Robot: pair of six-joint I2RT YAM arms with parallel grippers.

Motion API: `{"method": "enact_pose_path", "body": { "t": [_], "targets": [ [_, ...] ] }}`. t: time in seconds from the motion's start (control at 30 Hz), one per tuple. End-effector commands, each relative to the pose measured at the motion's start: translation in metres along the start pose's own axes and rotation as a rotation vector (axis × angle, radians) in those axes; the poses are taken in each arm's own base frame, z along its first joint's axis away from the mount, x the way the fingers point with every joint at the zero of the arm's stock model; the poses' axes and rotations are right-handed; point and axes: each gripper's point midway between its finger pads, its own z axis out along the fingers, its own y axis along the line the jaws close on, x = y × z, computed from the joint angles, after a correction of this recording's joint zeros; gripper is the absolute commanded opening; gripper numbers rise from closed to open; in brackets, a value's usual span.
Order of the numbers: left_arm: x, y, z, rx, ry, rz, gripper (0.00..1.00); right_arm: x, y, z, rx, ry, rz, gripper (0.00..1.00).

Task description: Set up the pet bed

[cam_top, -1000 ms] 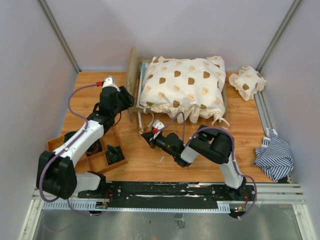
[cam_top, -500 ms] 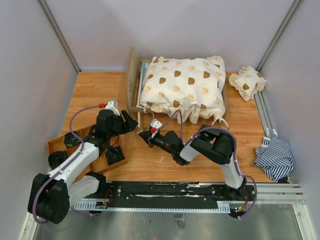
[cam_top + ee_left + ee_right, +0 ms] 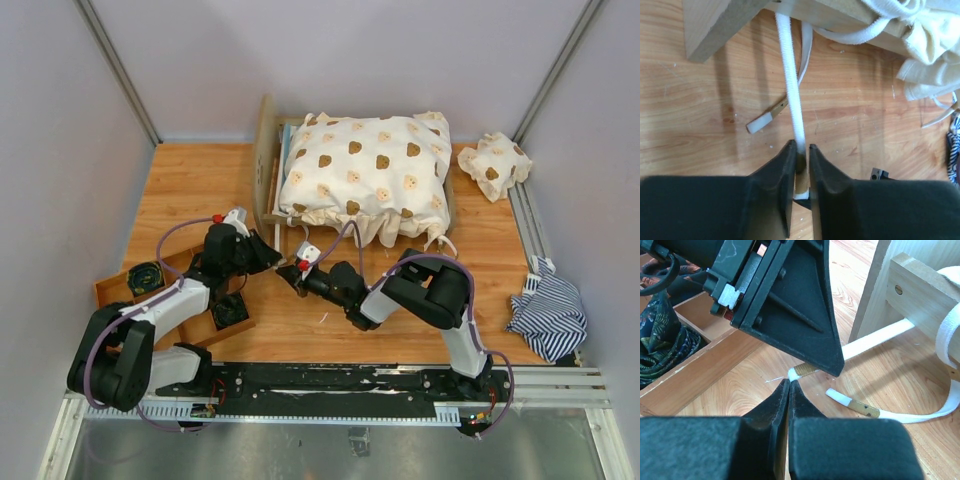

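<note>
Left wrist view: left gripper (image 3: 800, 150) has its jaws nipped on the white strap (image 3: 791, 85), close to the strap's tan-tipped end. The strap runs up to the pet bed (image 3: 266, 165) frame at 12 o'clock.

Top view puts the bed at 12 o'clock on the table with the bear-print cover (image 3: 365, 170) draped over it. Both grippers sit nose to nose just off its 7 o'clock corner. Right gripper (image 3: 789, 385) is pressed closed, tips touching the same strap end; I can't tell if it actually has any of it.

Risks as I see them:
- The bite is right at the strap's end, so a pull toward 6 o'clock likely slides it out.
- The frame looks light. A firm tug probably drags or tips the bed, or pulls the cover askew.
- The grippers are touching or nearly so. A move by either could knock the other and cost me the grip.
- A second loose strap (image 3: 762, 121) lies just beside at 10 o'clock, easy to snag on a regrab.
</note>
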Motion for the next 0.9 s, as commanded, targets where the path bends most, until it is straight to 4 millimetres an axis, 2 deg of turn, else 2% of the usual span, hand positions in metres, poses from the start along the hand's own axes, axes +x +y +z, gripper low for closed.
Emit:
{"method": "enact_pose_path", "body": {
  "t": [0.0, 0.03, 0.07, 0.23, 0.33, 0.37, 0.47, 0.53, 0.57, 0.63, 0.77, 0.87],
  "targets": [
    [-0.006, -0.003, 0.002, 0.035, -0.052, 0.020, 0.10, -0.016, 0.004, -0.005, -0.041, -0.049, -0.054, 0.00],
    [-0.005, -0.002, 0.001, 0.036, -0.057, 0.023, 0.02, -0.016, 0.004, -0.007, -0.041, -0.045, -0.063, 0.00],
    [-0.005, 0.001, 0.001, 0.029, -0.065, 0.019, 0.01, -0.015, 0.003, -0.009, -0.041, -0.037, -0.077, 0.01],
    [-0.005, 0.018, -0.002, -0.049, -0.110, -0.014, 0.00, -0.022, -0.014, -0.032, -0.052, -0.003, -0.175, 0.34],
    [-0.004, 0.024, -0.003, -0.069, -0.127, -0.035, 0.00, -0.018, -0.036, -0.036, -0.091, 0.108, -0.299, 0.43],
    [-0.004, 0.026, -0.003, -0.075, -0.128, -0.038, 0.00, -0.007, -0.040, -0.039, -0.120, 0.186, -0.337, 0.44],
    [-0.006, 0.027, -0.002, -0.081, -0.138, -0.046, 0.00, -0.001, -0.047, -0.037, -0.215, 0.296, -0.458, 0.45],
    [-0.007, 0.027, -0.002, -0.086, -0.146, -0.058, 0.00, -0.002, -0.050, -0.033, -0.288, 0.321, -0.501, 0.44],
    [-0.008, 0.027, -0.001, -0.084, -0.148, -0.066, 0.00, 0.006, -0.051, -0.036, -0.340, 0.347, -0.509, 0.44],
    [-0.008, 0.025, 0.000, -0.075, -0.148, -0.073, 0.00, 0.008, -0.055, -0.030, -0.424, 0.370, -0.564, 0.43],
    [-0.008, 0.024, -0.001, -0.072, -0.152, -0.081, 0.00, 0.026, -0.057, -0.021, -0.575, 0.453, -0.653, 0.43],
    [-0.009, 0.024, 0.000, -0.073, -0.153, -0.087, 0.00, 0.039, -0.058, -0.016, -0.644, 0.509, -0.653, 0.42]
  ]
}}
